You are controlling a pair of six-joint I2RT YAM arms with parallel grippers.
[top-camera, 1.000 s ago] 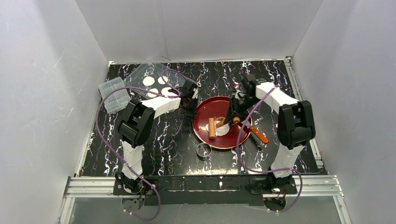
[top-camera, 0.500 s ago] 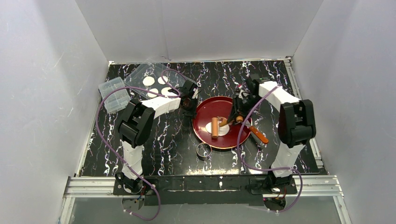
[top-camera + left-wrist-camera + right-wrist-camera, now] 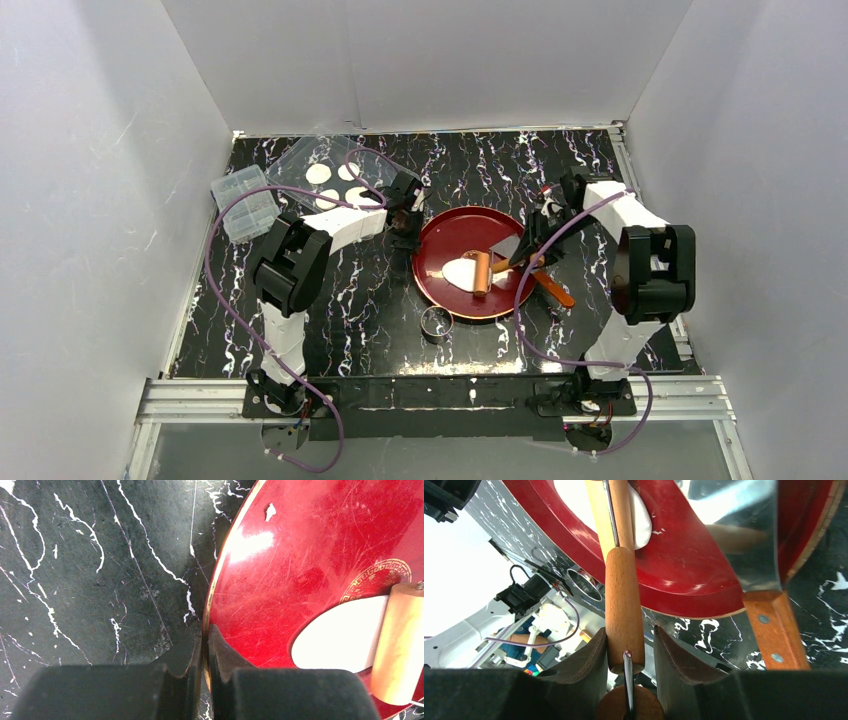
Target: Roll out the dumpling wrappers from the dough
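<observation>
The dough (image 3: pixel 461 272) is a flattened white patch on the red plate (image 3: pixel 450 235). A small wooden rolling pin (image 3: pixel 481 273) lies across the dough's right edge. My right gripper (image 3: pixel 517 261) is shut on the pin's handle (image 3: pixel 624 605), the dough (image 3: pixel 642 520) showing beyond it. My left gripper (image 3: pixel 405 231) is shut on the plate's left rim (image 3: pixel 216 595), and the left wrist view shows the dough (image 3: pixel 340 637) with the pin (image 3: pixel 400 645) beside it. Several round dumpling wrappers (image 3: pixel 318 173) lie on a clear lid at the back left.
A scraper with a metal blade (image 3: pixel 506 247) and an orange wooden handle (image 3: pixel 553 287) rests on the plate's right rim, close under my right gripper. A metal ring (image 3: pixel 434 321) stands in front of the plate. A clear plastic box (image 3: pixel 244 203) sits at the far left.
My right gripper has drawn the rolling pin to the right across the dough, and the white patch now shows to the pin's left. The left gripper has kept its hold on the rim.
</observation>
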